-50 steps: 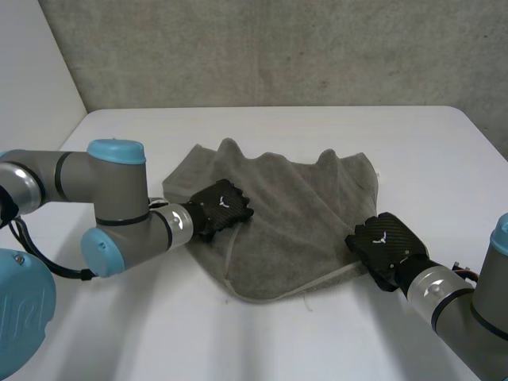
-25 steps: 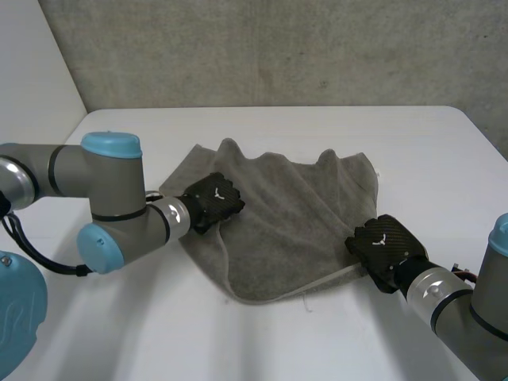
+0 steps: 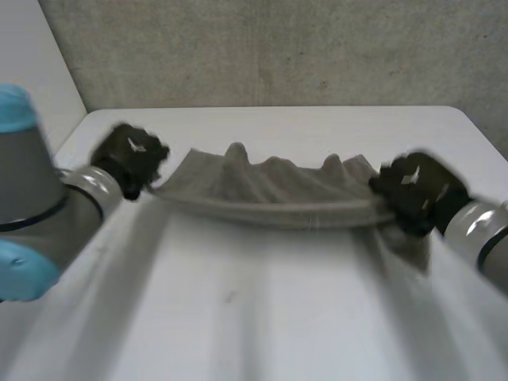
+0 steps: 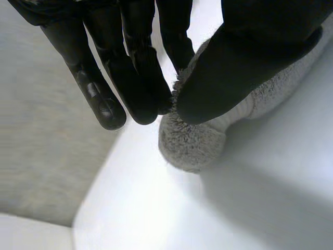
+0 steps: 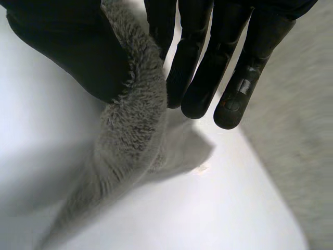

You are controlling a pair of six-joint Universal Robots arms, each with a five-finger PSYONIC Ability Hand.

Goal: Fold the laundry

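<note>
A grey towel [image 3: 274, 190] hangs stretched between my two hands above the white table [image 3: 262, 317], its far edge bunched into several humps. My left hand [image 3: 128, 157] pinches the towel's left end [image 4: 195, 143] between thumb and fingers [image 4: 135, 78]. On the other side, my right hand [image 3: 417, 193] is shut on the right end [image 5: 138, 125], the cloth caught between its thumb and fingers [image 5: 208, 67]. The towel sags a little in the middle.
A grey wall [image 3: 270, 51] runs behind the table's far edge. The table's left corner [image 3: 79, 123] lies just beyond my left hand. Bare tabletop stretches in front of the towel.
Both hands rose and moved apart, lifting the towel off the table and pulling it into a taut strip. The left hand, earlier resting on the cloth, has closed on its end.
</note>
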